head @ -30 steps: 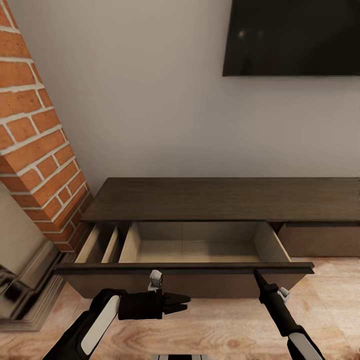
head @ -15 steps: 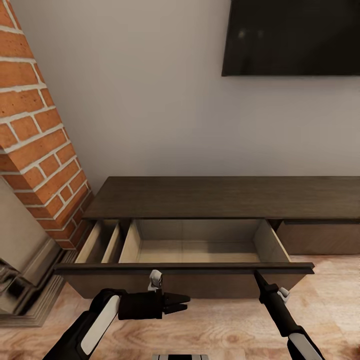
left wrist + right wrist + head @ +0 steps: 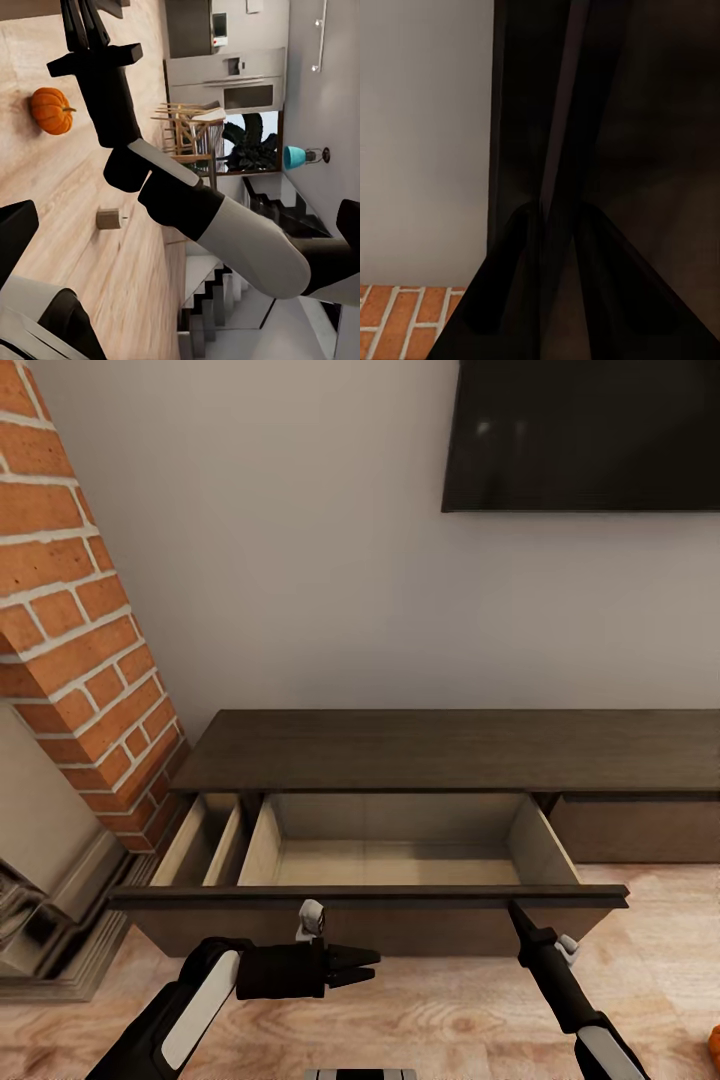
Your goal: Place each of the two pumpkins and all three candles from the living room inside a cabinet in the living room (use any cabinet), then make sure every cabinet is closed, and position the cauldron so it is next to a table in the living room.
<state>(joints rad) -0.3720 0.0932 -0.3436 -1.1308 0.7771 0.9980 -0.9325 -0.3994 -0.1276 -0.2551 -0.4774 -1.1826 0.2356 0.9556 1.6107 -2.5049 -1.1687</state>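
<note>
While your right pincer (image 3: 516, 910) grips the dark drawer lip of the cabinet (image 3: 450, 750), pale boards show beyond it. Your left pincer (image 3: 366, 964), wide open, hangs over wood-grain floor (image 3: 450, 1010). Beside your right arm lie a ribbed pumpkin (image 3: 51, 110) and stubby candle (image 3: 109, 218).

We see: cabinet (image 3: 450, 752) dark brown, pale inside | pumpkin (image 3: 51, 110) orange | candle (image 3: 109, 218) tan | brick column (image 3: 70, 610) red-orange

Even soft light, sharp renders, faint shadows
</note>
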